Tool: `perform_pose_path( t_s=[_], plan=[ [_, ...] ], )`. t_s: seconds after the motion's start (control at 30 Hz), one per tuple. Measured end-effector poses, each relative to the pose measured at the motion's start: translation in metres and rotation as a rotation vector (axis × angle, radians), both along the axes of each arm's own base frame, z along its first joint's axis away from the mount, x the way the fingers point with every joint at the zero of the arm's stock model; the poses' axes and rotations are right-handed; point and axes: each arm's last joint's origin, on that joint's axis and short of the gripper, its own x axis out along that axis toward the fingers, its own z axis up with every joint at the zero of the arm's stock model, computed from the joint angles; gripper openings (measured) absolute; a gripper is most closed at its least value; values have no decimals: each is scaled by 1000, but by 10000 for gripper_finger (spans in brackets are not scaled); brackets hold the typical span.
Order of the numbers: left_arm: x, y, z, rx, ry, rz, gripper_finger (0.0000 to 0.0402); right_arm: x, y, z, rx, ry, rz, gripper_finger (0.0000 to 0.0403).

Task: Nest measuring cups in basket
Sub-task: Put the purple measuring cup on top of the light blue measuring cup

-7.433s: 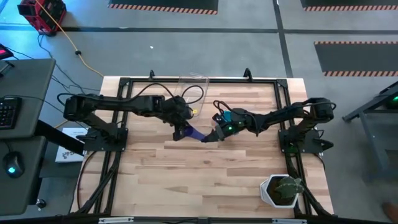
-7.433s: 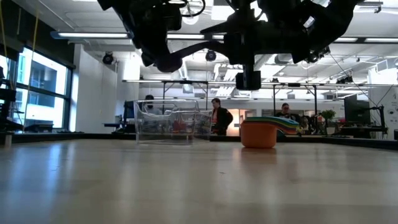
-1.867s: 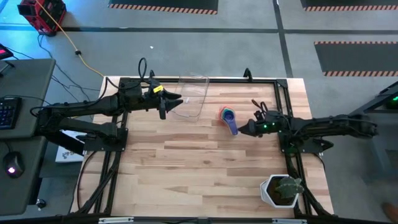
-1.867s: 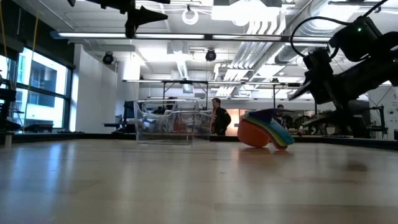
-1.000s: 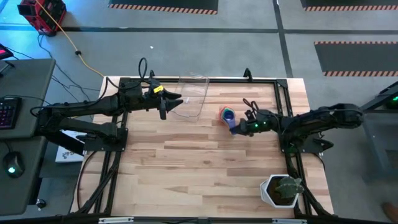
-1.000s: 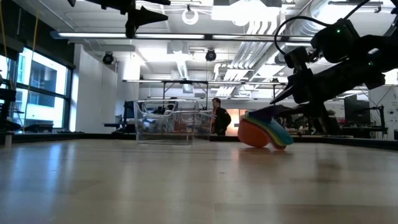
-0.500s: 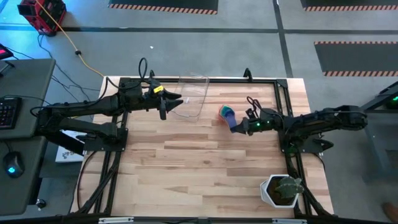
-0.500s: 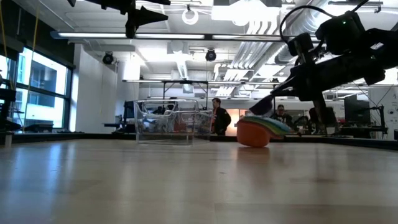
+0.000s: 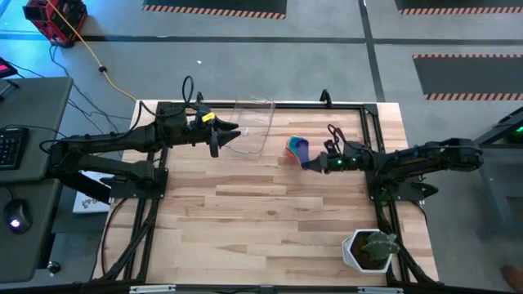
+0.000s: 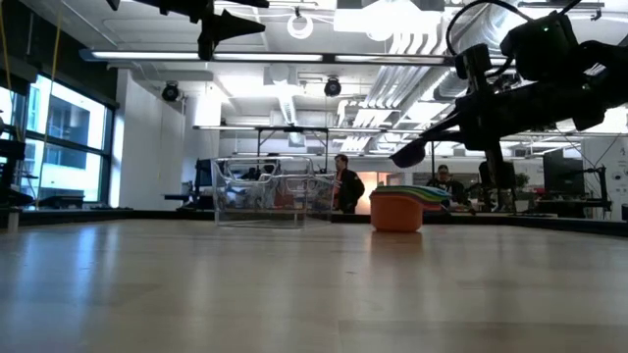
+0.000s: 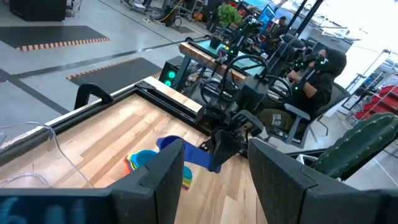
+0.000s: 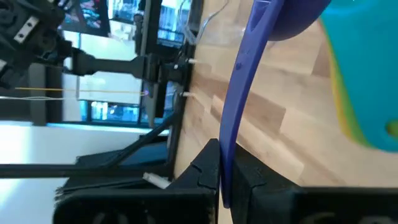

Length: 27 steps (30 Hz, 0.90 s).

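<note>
Purple cup handle point(image 12: 244, 81) pinched in right gripper point(image 9: 313, 162), clear basket point(image 9: 250, 127) nearby, left gripper point(image 9: 217, 133) open

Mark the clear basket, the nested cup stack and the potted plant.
clear basket point(image 9: 254, 126): high view, on its see-through wall.
nested cup stack point(image 10: 396, 211): low view, on the orange outer cup's side.
potted plant point(image 9: 369, 249): high view, on the white pot's rim.

Both arms are matte black, built of slim tubular links and chunky joint housings. Loose black cables loop over each arm. The left arm point(image 9: 122, 143) carries a small yellow tag near its tool point(image 9: 229, 131), which ends in two tapered black fingers. The right arm point(image 9: 425, 155) shows a green indicator light close to its tool point(image 9: 310, 162).
</note>
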Motion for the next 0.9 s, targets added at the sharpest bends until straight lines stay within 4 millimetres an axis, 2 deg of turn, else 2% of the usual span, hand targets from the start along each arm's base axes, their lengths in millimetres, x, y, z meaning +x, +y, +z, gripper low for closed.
perform_pose_path(
  t_s=[0.17, 0.27, 0.43, 0.63, 0.9],
  plan=[
    [0, 0, 0, 0, 0, 0, 170, 10, -7, -2, -71, 47, -10, 1],
    [0, 0, 0, -4, -2, 1, 170, 15, -15, -2, -101, 17, 4, 0],
    [0, 0, 0, -7, -3, 1, 170, 15, -24, -17, -83, 60, 160, 0],
    [0, 0, 0, -9, -4, 2, 170, 13, -34, -15, -85, 25, 145, 0],
    [0, 0, 0, -9, -4, 2, 170, 11, -37, -19, -42, 67, 106, 6]
  ],
)
